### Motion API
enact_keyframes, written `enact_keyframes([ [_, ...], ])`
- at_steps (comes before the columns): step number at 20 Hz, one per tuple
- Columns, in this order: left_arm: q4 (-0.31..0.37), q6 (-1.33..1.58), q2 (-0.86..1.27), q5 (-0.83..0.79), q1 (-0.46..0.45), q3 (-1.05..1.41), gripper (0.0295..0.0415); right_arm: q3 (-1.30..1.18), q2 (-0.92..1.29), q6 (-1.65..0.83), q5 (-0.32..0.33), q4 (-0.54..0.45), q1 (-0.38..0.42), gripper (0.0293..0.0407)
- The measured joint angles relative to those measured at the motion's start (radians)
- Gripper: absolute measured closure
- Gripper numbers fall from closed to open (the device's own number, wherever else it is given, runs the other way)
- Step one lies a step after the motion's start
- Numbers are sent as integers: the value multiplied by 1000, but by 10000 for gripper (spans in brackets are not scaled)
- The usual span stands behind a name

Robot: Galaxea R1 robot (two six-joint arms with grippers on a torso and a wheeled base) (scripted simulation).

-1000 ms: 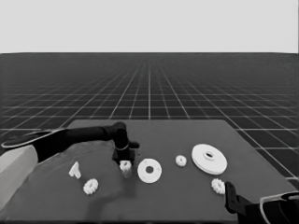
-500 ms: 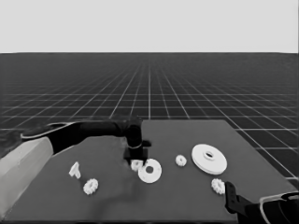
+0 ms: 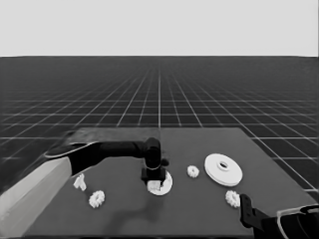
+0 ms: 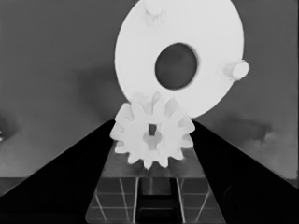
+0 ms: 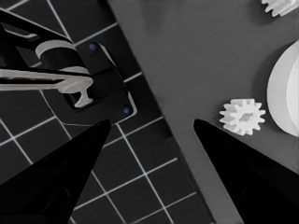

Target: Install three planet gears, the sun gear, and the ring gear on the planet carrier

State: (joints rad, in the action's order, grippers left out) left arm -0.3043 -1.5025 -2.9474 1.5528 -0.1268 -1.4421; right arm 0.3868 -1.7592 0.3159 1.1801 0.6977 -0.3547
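Parked at the near right corner of the table: right gripper (image 5: 149,154), fingers spread wide on nothing, one toothed gear (image 3: 232,198) lying just beside that corner.

Toward the near left: another small gear (image 3: 96,198), and just past it the thin white piece (image 3: 79,181), toothless and irregular, both untouched.

At mid-table: left gripper (image 3: 153,174), carried across from the left side within the last second and now poised over the smaller round part (image 3: 162,183). Between the fingers, clamped by its toothed rim: a planet gear (image 4: 152,135), chunky blunt teeth, small slotted bore. Beneath it in the wrist view: the smaller round part's flat, washer-like face, wide central hole, and two short round pegs showing on it (image 4: 238,69), both bare. Gear overlapping the disc's edge rather than sitting over a peg, so probably mid-delivery of the first gear, with alignment of bore to peg pending.

Farther right: a fourth gear (image 3: 193,171) alone on the dark matte table (image 3: 279,164), then the larger round part (image 3: 223,169), thick, raised in the middle, small hole, well apart from the work.
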Motion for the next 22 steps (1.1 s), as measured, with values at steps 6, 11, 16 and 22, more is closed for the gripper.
enact_keyframes([
  [6, -54, 29, -9, -17, -55, -43, 398, 0, 0, 0, 0, 0, 0, 315],
  [11, -56, 30, -9, -17, -57, -45, 330, 0, 0, 0, 0, 0, 0, 315],
  [16, -56, 30, -9, -17, -57, -45, 326, 0, 0, 0, 0, 0, 0, 315],
  [22, 91, -37, 9, 14, 93, 48, 326, 0, 0, 0, 0, 0, 0, 315],
])
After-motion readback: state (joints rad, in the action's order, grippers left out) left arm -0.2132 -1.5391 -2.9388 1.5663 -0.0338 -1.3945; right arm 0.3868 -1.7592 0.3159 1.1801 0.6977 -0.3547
